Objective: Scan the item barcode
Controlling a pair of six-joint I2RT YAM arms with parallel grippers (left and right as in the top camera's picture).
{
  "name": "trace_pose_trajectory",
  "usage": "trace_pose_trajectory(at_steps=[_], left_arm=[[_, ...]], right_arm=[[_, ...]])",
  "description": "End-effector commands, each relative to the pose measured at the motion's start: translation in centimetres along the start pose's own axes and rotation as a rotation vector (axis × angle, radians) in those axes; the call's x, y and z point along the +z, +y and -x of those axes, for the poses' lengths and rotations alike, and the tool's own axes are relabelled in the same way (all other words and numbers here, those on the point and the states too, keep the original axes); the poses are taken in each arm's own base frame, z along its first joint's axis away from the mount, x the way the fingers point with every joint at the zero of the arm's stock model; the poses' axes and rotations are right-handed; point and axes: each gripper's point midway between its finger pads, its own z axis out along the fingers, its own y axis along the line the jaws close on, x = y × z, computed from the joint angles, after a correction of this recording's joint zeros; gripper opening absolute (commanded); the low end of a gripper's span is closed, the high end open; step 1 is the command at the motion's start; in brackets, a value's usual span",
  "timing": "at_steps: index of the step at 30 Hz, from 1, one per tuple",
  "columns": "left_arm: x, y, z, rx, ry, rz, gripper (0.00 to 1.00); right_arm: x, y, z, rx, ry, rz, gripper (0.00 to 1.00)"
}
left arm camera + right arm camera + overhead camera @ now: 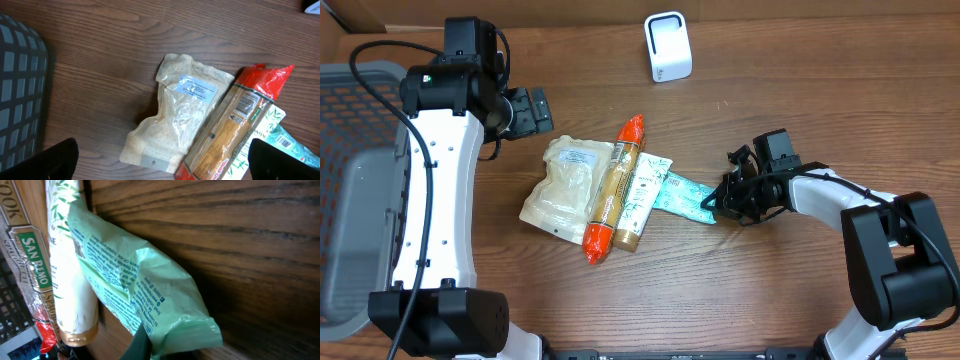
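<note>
A pale green plastic packet [680, 195] lies at the right edge of a small pile in the middle of the table. My right gripper [716, 205] is shut on its crimped right end; in the right wrist view the packet [135, 280] fills the middle and a dark finger [137, 347] presses its end seam at the gripper [165, 355]. My left gripper [525, 110] hangs open above and left of the pile, its fingertips [55, 160] wide apart with nothing between them. No barcode on the packet is readable here.
The pile also holds a clear pouch [563, 185], a spaghetti pack with red ends [617, 185] and a white tube [645, 185] that touches the packet. A white scanner [668, 47] stands at the back. A grey basket [350, 200] sits at the left edge.
</note>
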Motion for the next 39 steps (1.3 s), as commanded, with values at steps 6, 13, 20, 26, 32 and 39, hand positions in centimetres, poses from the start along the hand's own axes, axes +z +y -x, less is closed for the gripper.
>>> trace_pose_trajectory(at_steps=[6, 13, 20, 26, 32, 39], left_arm=[[0.4, -0.2, -0.1, -0.011, 0.012, -0.005, 0.99], [0.4, -0.2, -0.1, -0.011, 0.012, -0.005, 1.0], [0.4, -0.2, -0.1, -0.011, 0.012, -0.005, 0.99], [0.4, -0.2, -0.1, -0.011, 0.012, -0.005, 1.0], [0.4, -0.2, -0.1, -0.011, 0.012, -0.005, 1.0], [0.4, -0.2, -0.1, -0.011, 0.012, -0.005, 1.0]], right_arm=[[-4.7, 4.6, 0.9, -0.116, -0.02, 0.146, 0.04], [-10.8, 8.9, -0.7, -0.272, -0.045, 0.142, 0.04], [-17.7, 15.7, -2.6, -0.471, -0.091, 0.2, 0.04], [-22.3, 19.7, -3.6, -0.573, -0.157, 0.194, 0.04], [-23.0, 19.4, -3.3, -0.575, -0.186, 0.129, 0.04], [-23.0, 18.6, 0.0, -0.488, -0.278, 0.05, 0.03]])
